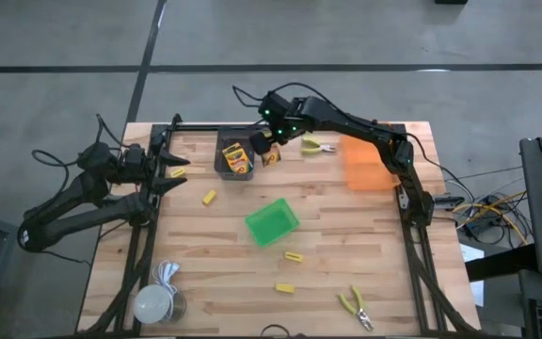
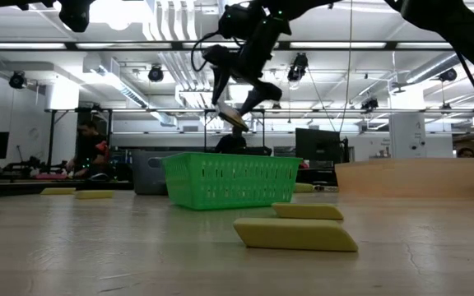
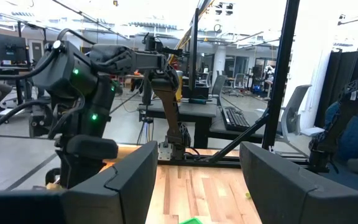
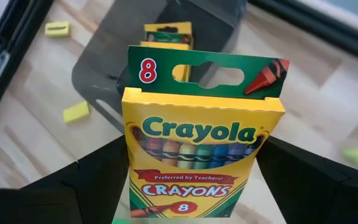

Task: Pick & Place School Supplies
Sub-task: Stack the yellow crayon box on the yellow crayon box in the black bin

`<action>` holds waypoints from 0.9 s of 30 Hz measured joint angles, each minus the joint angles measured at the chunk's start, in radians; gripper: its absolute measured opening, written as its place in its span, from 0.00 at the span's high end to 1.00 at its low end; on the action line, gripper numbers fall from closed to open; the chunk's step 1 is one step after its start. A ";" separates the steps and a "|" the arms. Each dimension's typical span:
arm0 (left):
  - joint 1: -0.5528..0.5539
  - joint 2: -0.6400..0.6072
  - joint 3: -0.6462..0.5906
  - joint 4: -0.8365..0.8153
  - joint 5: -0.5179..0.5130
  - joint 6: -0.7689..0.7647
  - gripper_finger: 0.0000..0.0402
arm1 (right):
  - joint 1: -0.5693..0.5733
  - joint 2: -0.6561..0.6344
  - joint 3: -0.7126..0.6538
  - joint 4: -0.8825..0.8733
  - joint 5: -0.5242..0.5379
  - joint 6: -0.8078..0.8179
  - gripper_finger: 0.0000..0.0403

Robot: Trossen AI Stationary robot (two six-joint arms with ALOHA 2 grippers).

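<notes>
Above grey bin [image 4: 104,81], "Crayola Crayons 8" box [image 4: 197,155] in right hand [image 4: 191,186].

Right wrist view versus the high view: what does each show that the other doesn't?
Only the right wrist view: the held crayon box's printed front, gripped by the right pincer.

Only the high view: the whole green bin, orange bin, two pliers in full, and the left pincer waiting open at the table's left edge.

Both: the grey bin with another crayon box inside.
</notes>
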 joint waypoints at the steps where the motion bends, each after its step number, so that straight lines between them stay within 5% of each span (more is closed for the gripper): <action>1: 0.000 0.000 0.000 0.000 0.000 0.000 0.42 | 0.000 0.000 0.003 0.000 0.000 -0.027 0.18; 18: 0.000 0.000 0.000 0.000 0.000 0.000 0.42 | 0.000 0.000 0.006 -0.002 -0.031 -0.275 0.18; 27: 0.000 0.000 0.000 0.000 0.000 0.000 0.42 | 0.002 0.000 0.006 0.053 -0.038 -0.277 0.18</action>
